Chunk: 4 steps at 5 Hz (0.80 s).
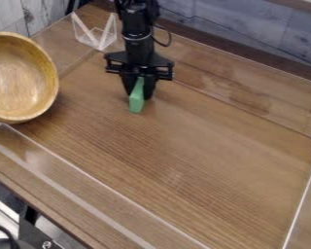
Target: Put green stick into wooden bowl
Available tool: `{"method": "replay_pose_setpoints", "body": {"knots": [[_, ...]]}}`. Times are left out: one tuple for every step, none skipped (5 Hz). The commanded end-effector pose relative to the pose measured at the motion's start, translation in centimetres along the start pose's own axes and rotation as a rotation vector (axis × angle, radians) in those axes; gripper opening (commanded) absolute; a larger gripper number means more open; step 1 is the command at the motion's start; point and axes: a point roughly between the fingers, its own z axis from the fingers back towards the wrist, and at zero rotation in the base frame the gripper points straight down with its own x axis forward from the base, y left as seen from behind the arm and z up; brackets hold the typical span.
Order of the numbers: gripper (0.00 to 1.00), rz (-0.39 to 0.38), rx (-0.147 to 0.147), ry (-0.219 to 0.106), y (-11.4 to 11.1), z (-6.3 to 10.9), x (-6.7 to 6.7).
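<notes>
So the tool (140, 82) is pointing straight down at the surface (185, 156), and its two dark jaws are clamped on the upper end of the green stick (140, 95). The stick pokes out below the jaws, leaning a bit, with its lower end right at the wood, though I honestly can't tell if it's touching or just barely off it. The black arm (136, 24) goes straight up from the tool and runs out of the top of the shot, so it's basically a vertical column over the stick. Off to the left, well apart from the tool, sits the wooden bowl (18, 78), round, light tan, open side tipped toward the camera a little, partly cut off by the left edge. Nothing green in it; the stick is over to its right, in the tool. Just behind the arm on the far side there's a stiff, angular piece of clear plastic, and a grey plank wall (249, 24) runs along the back.
</notes>
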Motion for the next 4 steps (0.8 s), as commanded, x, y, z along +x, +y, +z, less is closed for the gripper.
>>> {"method": "replay_pose_setpoints", "body": {"knots": [[0.00, -0.006, -0.005, -0.037, -0.44, 0.84, 0.95], [0.00, -0.001, -0.007, -0.033, -0.45, 0.63, 1.05], [0.00, 0.005, -0.009, -0.028, -0.42, 0.44, 1.07], [0.00, 0.012, -0.011, -0.023, -0.36, 0.25, 1.12]]}}
